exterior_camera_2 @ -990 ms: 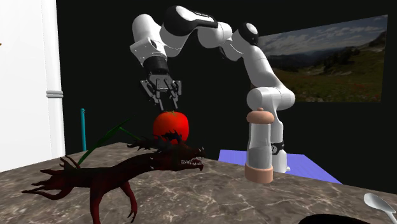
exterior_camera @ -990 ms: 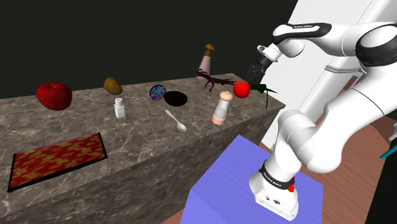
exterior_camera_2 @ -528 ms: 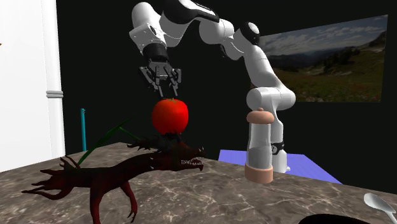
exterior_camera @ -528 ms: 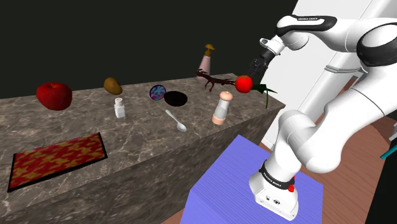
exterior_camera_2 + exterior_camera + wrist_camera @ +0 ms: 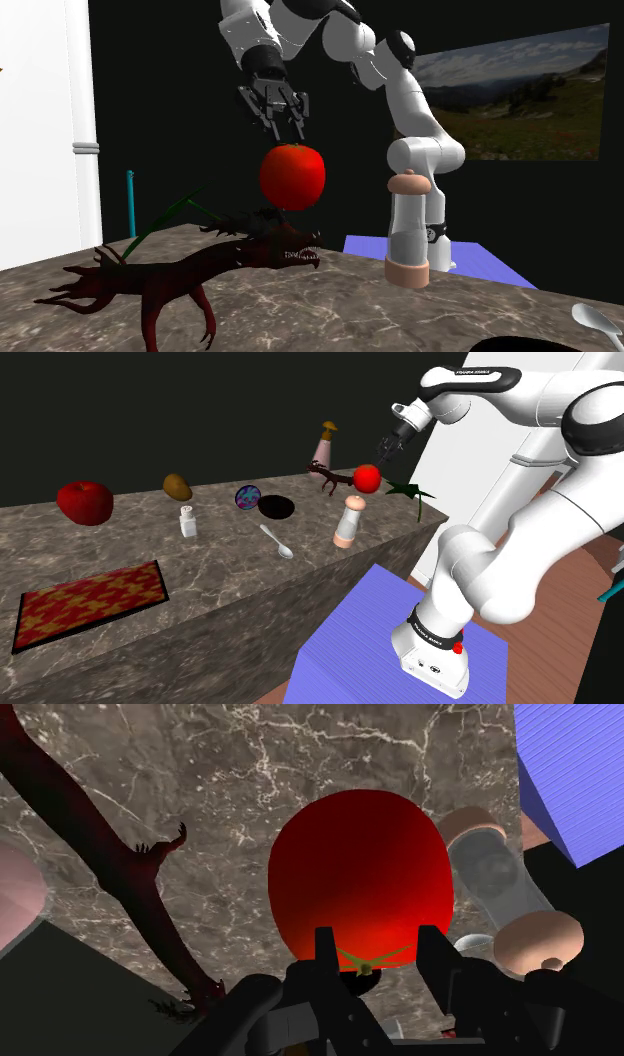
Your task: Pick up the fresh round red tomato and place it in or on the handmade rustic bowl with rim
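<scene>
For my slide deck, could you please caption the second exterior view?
End effector holds the red tomato above a dark dragon figurine on the marbled counter.

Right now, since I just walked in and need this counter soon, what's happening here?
The robot's black gripper is shut on the red tomato, gripping it from above. The tomato hangs in the air, clear of the marbled counter, near the dark red dragon figure. The dark bowl it is meant for sits farther along the counter, next to a spoon, with no tomato in it yet.

Tomato [image 5: 367, 477], plain red. Counter [image 5: 215, 552], grey-brown marble with pale veins. Mat [image 5: 90, 602], red and yellow zigzag, black-edged.
</scene>
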Robot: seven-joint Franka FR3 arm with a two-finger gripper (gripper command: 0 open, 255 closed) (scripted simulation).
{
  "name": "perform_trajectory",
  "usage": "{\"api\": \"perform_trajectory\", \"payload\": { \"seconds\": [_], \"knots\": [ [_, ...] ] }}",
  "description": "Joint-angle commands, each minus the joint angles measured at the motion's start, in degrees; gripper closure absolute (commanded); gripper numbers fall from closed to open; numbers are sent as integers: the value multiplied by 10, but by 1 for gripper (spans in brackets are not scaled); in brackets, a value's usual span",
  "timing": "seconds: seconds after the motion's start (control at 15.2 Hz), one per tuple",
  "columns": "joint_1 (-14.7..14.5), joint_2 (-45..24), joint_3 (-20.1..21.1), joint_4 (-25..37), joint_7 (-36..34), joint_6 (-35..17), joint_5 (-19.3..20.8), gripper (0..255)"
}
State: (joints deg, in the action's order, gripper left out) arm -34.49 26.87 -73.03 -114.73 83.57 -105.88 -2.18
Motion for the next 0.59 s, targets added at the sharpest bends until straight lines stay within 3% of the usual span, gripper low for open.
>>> {"api": "perform_trajectory", "payload": {
  "seconds": [0.0, 0.53],
  "knots": [
    [-8, -8, 16, -5, -20, -12, -10, 255],
    [-59, -50, 65, -4, -92, -52, -56, 255]
  ]
}}
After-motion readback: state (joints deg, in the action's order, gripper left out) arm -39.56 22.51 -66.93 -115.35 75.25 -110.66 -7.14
